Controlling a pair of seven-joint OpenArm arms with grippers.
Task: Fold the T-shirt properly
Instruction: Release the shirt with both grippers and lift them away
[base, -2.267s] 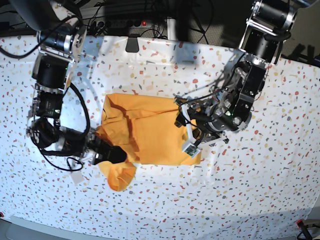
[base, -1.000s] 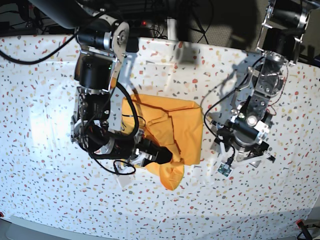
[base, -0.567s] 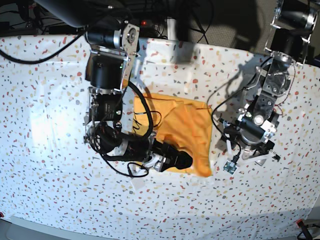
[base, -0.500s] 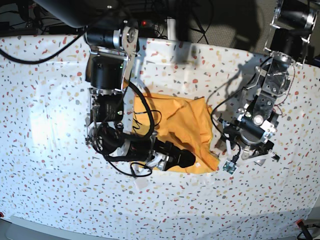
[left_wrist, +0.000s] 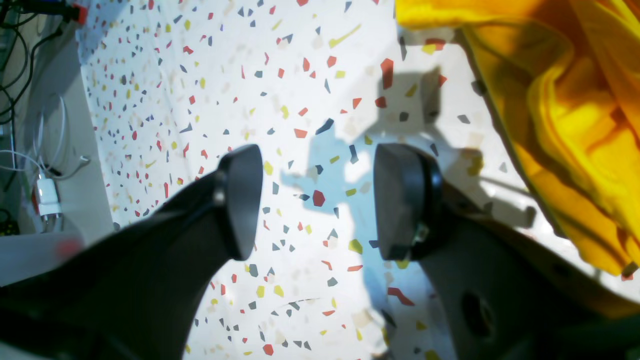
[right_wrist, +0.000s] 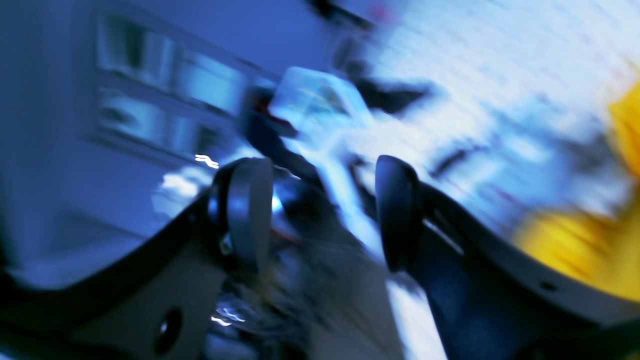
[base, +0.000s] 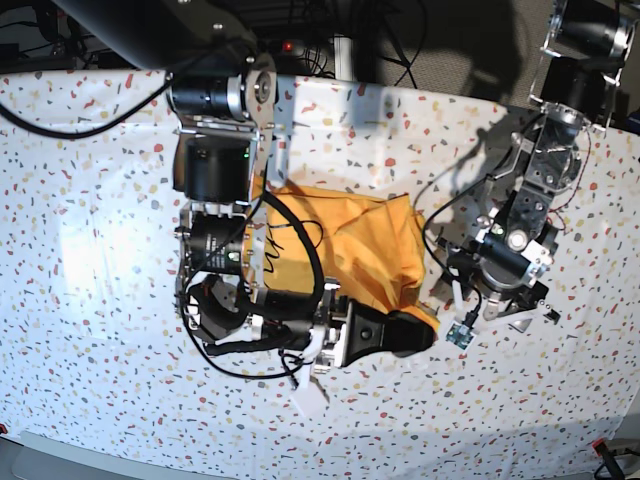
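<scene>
The mustard-yellow T-shirt (base: 365, 245) lies bunched near the middle of the terrazzo-patterned tablecloth (base: 90, 180), between the two arms. In the base view the right gripper (base: 405, 335) sits at the shirt's 6 o'clock edge, its black fingers over the lower hem. Its wrist view is badly smeared, but the jaws appear parted with only blurred background between them and yellow cloth off at 4 o'clock. The left gripper (left_wrist: 317, 200) hovers just beside the shirt at its 3 o'clock side, jaws wide apart and empty over bare tablecloth, the fabric lying at 2 o'clock in that wrist view.
</scene>
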